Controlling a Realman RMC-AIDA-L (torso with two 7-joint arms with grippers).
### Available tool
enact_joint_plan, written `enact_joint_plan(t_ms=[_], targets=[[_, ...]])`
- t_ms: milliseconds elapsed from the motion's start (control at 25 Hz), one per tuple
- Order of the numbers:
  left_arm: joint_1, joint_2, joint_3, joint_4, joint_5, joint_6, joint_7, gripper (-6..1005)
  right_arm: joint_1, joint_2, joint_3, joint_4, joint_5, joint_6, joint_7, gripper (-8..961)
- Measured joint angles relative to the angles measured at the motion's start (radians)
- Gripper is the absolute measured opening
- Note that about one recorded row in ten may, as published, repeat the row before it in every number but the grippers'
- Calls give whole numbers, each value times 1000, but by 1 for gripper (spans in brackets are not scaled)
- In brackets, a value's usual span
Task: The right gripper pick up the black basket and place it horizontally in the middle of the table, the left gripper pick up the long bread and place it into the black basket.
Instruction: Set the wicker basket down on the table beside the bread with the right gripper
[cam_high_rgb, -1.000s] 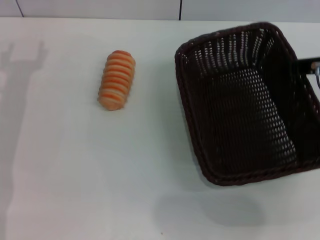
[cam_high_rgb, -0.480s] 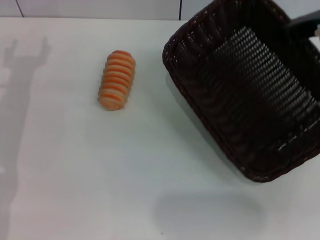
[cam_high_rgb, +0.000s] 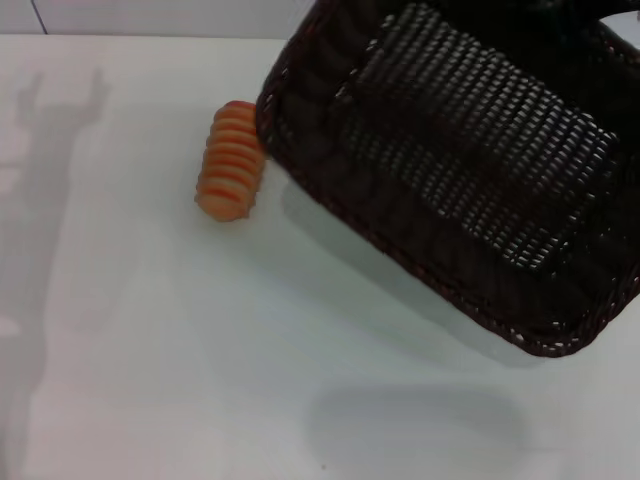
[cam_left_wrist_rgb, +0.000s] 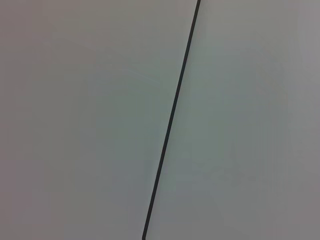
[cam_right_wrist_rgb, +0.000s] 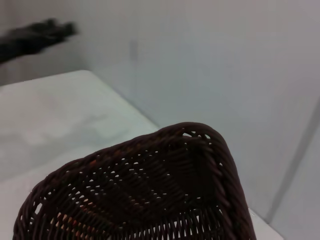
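Lifted and tipped above the table (cam_high_rgb: 150, 380), the black basket (cam_high_rgb: 460, 170) fills the head view from twelve to four o'clock, its corner overlapping the long bread (cam_high_rgb: 228, 165) lying at ten o'clock, my right gripper being nearly closed on the basket and my left one open.

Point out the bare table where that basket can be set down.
The table is bare across the whole near side, in front of the bread and under the lifted basket. The strip left of the bread is free too. It is crowded only where the basket's corner overlaps the bread.
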Motion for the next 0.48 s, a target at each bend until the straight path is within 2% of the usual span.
enact_joint_plan(t_ms=[280, 480], targets=[[-1, -4, 0, 0, -1, 0, -7, 794, 86, -15, 4, -16, 84, 181, -88, 156], [-1, -5, 0, 0, -2, 0, -7, 792, 130, -22, -31, -58, 86, 252, -117, 157]])
